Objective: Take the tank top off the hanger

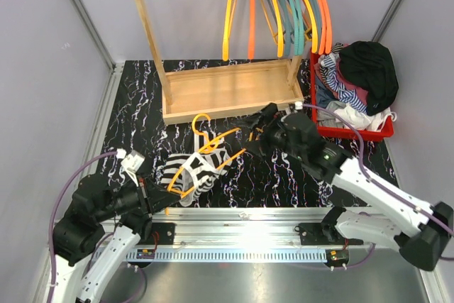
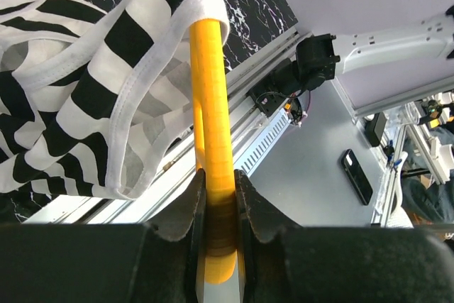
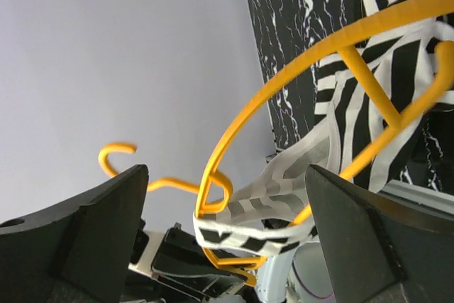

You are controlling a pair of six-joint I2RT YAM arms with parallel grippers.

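- The tank top (image 1: 193,169), striped black and white, hangs above the dark marbled table (image 1: 284,175), threaded on the yellow hanger (image 2: 211,104). It sits between the two grippers, ahead of the tips of each.
- In the left wrist view, a white-edged hem wraps over the hanger bar just ahead of the left jaws. The rest of the fabric drapes off to one side of them.
- The left gripper (image 2: 216,196) is clamped tight on the hanger bar, which runs straight out from between its pads.
- The right gripper (image 3: 227,175) stands wide open and holds nothing. Framed in its gap are the hanger's curved shoulder and a striped band of the top, likely a strap, caught around it. As far as we can tell, both are clear of either finger.
- We judge the step in hand to be taking the hanger's free end in the right jaws so the top can be drawn off.
- To do it well, we would advance until only the hanger lies between the pads, then close on the yellow plastic and not the cloth. Pinching both would lock the top to the hanger.
- We would then pull the top toward the other end while the right grip anchors the bar, watching for a snag.
- The wooden rack (image 1: 227,90) stands near the right gripper, and the red bin (image 1: 355,133) lies beyond it.
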